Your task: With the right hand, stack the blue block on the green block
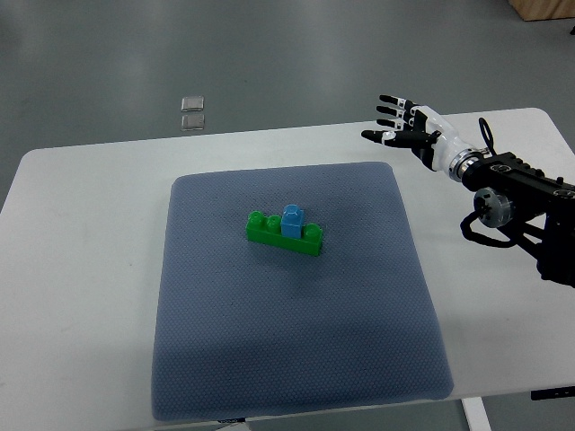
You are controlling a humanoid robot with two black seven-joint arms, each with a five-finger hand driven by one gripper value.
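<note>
Stacking looks finished, judging by how things lie. Nearest the robot's side, the front part of the grey-blue mat [296, 359] is bare; the mat covers the middle of the white table [72, 296] and reaches almost to the table's near edge. Farther in, a little beyond the mat's centre and slightly toward its left side, the green block [269, 231] lies flat as a long studded brick, angled a bit so its right end sits nearer than its left. The blue block [293, 221] sits on top of it, right of the green block's middle, upright and apparently seated on the studs, with green studs showing on either side. Whether it is pressed fully home cannot be told from this height.

Farther still, near the table's far right corner, the right hand [404, 126] hangs above the table, off the mat and well apart from the blocks. Its fingers [390, 109] are spread and hold nothing, the palm turned toward the picture's left. The left arm does not show.

Nothing seems left of the task beyond the arm going to rest. Beyond the table's far edge, two small clear squares [192, 111] lie on the floor.
</note>
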